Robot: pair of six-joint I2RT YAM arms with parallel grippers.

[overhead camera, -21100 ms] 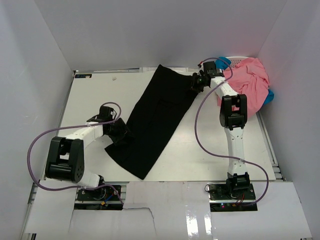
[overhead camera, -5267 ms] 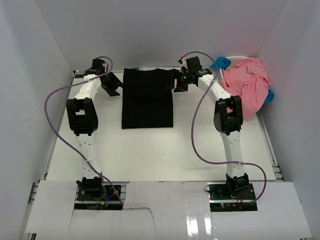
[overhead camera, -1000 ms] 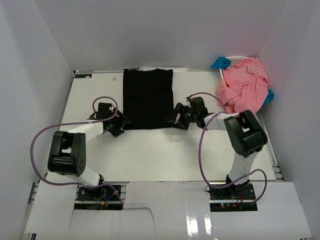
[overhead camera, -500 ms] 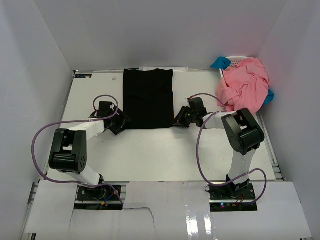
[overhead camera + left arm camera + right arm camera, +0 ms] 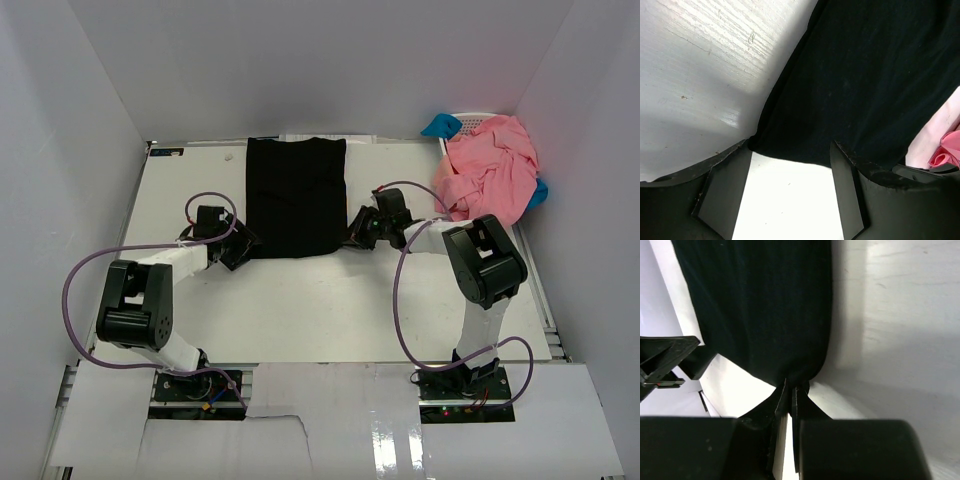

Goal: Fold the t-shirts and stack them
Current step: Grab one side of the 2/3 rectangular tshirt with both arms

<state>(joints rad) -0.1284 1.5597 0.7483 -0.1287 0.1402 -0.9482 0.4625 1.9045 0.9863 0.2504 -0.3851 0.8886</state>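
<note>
The black t-shirt (image 5: 296, 196) lies folded into a long rectangle at the back middle of the table. My left gripper (image 5: 240, 250) is at its near left corner. In the left wrist view the gripper (image 5: 790, 148) is open, with the shirt's black hem (image 5: 865, 90) lying between the fingertips. My right gripper (image 5: 353, 239) is at the near right corner. In the right wrist view the gripper (image 5: 792, 386) is shut on the bunched corner of the black t-shirt (image 5: 760, 305). The salmon-pink t-shirts (image 5: 490, 170) lie crumpled in a heap at the back right.
A white lattice basket (image 5: 481, 118) holds the pink heap, with blue cloth (image 5: 440, 125) showing beside it. White walls close in the table on the left, back and right. Purple cables loop from both arms over the table (image 5: 330, 300).
Over the last second my right gripper has moved a little left and back onto the shirt's near right corner. My left gripper has hardly moved.
</note>
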